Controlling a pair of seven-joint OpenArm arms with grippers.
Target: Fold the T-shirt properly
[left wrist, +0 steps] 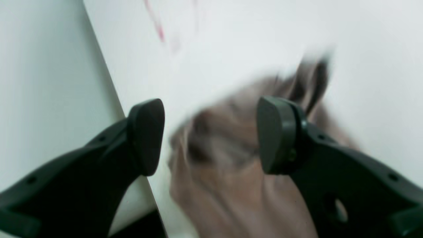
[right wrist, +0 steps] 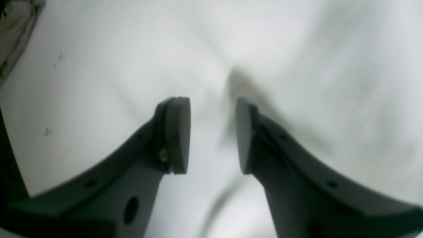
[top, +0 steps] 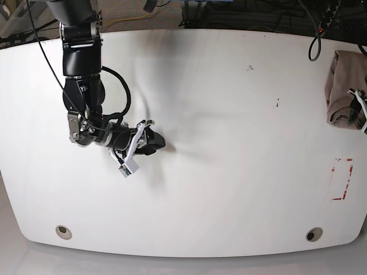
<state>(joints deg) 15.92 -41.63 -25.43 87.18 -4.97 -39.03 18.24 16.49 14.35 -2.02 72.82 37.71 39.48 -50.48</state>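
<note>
The T-shirt (top: 344, 86) lies bunched in a heap at the far right edge of the white table (top: 229, 189). In the left wrist view it is a blurred mauve-brown mass (left wrist: 231, 185) just below my left gripper (left wrist: 211, 135), which is open and holds nothing. Only a bit of the left arm (top: 360, 109) shows at the base view's right edge, by the shirt. My right gripper (top: 156, 141) hovers low over bare table at the left. It is open and empty in the right wrist view (right wrist: 211, 135). A corner of the shirt (right wrist: 16, 29) shows there, far off.
A red tape rectangle (top: 343, 179) marks the table near the right edge, in front of the shirt; a red mark (left wrist: 158, 28) also shows in the left wrist view. The table edge (left wrist: 109, 86) runs close to the left gripper. Cables (top: 312, 40) lie behind the table.
</note>
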